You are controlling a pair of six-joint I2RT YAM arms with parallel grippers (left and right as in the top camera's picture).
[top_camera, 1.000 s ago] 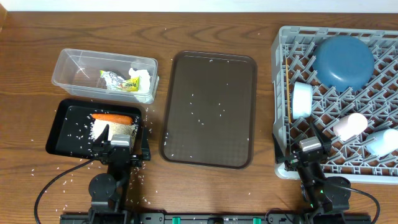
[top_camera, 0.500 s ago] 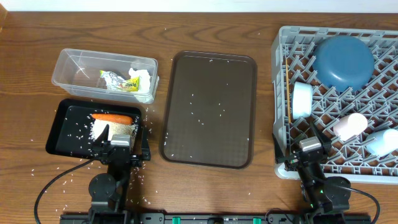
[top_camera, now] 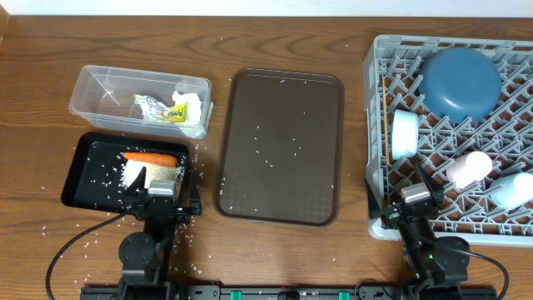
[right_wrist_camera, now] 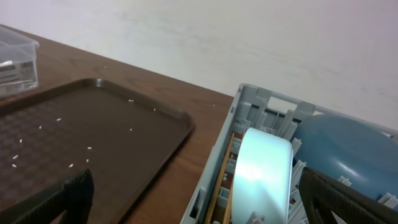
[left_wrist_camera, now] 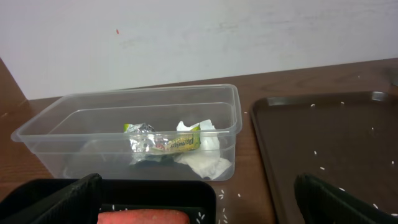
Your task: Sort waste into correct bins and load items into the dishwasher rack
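The clear tub holds the yellow-green wrapper and white tissue. The black tray holds the carrot and rice. The grey rack holds the dark blue dish, white bowl, pink cup, blue cup and chopsticks. My left gripper is open and empty at the black tray's near edge; its view shows the carrot, the wrapper and the tissue. My right gripper is open and empty at the rack's near left corner, facing the bowl.
The large dark brown serving tray lies between the bins and the rack, with loose rice grains on it. More grains are scattered on the wooden table around the black tray. Cables run along the table's front edge.
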